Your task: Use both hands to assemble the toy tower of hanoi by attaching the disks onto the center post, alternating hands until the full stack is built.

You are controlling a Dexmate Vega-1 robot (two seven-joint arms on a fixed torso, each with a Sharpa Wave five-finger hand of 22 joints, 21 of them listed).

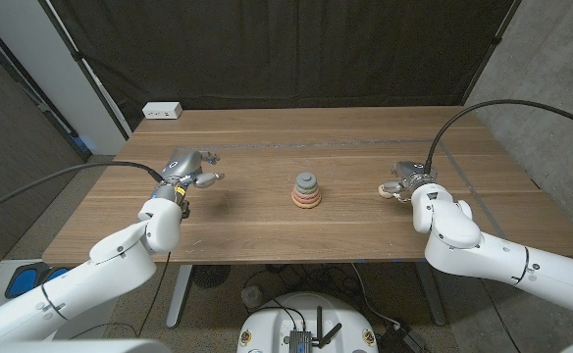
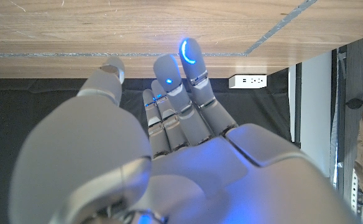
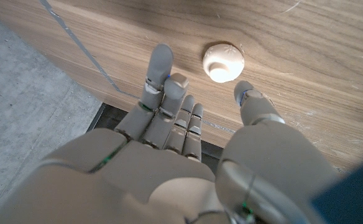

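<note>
Wooden tabletop (image 1: 267, 221) lying open around the ring stack (image 1: 306, 191).
Left hand (image 1: 190, 169) hovering, fingers spread; right hand (image 1: 404, 181) reaching, fingers spread, beside a cream disk (image 3: 224, 62).

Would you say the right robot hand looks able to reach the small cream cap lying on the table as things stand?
Probably yes. The right robot hand is open just short of the cream cap, which lies alone on bare table with nothing between them.

White arms (image 1: 120, 257), grey hands (image 1: 190, 169), black cables (image 1: 61, 178), blue-lit fingertips (image 2: 186, 52).
</note>
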